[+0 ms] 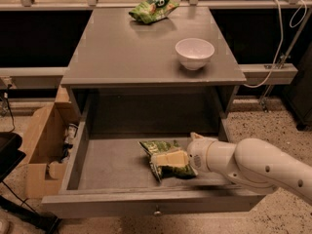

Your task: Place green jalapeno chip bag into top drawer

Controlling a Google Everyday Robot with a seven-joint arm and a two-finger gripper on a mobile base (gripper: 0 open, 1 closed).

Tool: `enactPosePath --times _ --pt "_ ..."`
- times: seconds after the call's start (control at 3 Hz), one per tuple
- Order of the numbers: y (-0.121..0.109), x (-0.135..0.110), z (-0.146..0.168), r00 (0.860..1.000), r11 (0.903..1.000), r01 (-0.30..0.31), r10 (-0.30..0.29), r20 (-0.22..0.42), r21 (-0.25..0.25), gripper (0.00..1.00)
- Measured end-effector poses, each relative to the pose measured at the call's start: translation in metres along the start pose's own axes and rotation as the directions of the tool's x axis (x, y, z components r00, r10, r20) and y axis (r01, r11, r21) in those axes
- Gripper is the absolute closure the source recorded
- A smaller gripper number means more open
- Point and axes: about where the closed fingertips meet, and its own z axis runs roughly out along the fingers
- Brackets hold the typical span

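Observation:
The green jalapeno chip bag point(156, 147) lies crumpled on the floor of the open top drawer point(111, 165), right of the middle. The drawer is pulled well out, and its front panel with a small knob point(156, 211) is at the bottom of the view. My gripper point(165, 160) reaches in from the right on a white arm point(253, 167). It is open at the bag, with one pale finger point(171, 158) lying across the bag's top. The bag's right end is hidden behind the wrist.
A brighter green bag point(153, 9) lies at the back of the cabinet top point(126, 48), and a white bowl point(194, 52) stands at its right. An open cardboard box point(41, 150) sits on the floor at the left. A cable point(287, 38) hangs at the right.

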Motion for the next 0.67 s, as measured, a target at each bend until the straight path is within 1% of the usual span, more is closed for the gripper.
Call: enactPosePath --times 0.33,0.67 --pt "0.014 -0.006 0.002 0.999 0.9981 0.038 -0.037 0.019 -0.048 0.0" --pt "0.025 -0.035 -0.021 0.986 0.9815 0.164 -0.159 0.058 -0.099 0.0"
